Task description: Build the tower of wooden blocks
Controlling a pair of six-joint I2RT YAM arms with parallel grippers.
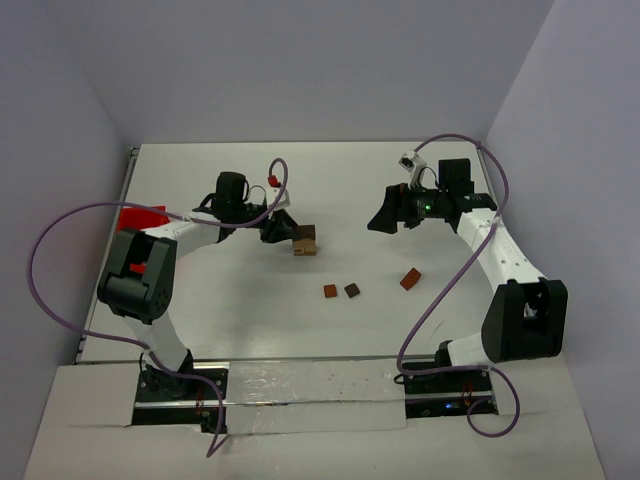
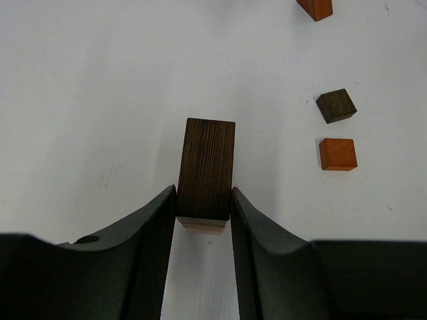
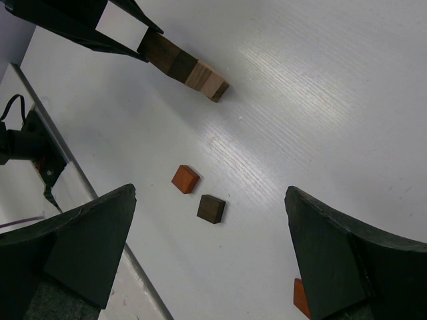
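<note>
The wood block tower (image 1: 304,241) stands mid-table, tan blocks below and dark brown ones on top. My left gripper (image 1: 283,232) is shut on its top dark brown block (image 2: 207,170), both jaws pressed against the block's sides, with a tan block (image 2: 202,225) showing beneath. The tower also shows in the right wrist view (image 3: 190,67). My right gripper (image 1: 385,218) hangs open and empty above the table, to the right of the tower. Loose on the table lie a reddish-brown cube (image 1: 330,291), a dark brown cube (image 1: 352,290) and another reddish-brown block (image 1: 410,279).
A red plastic bin (image 1: 140,215) sits at the table's left edge behind the left arm. Purple cables loop beside both arms. Walls close off the table at the back and sides.
</note>
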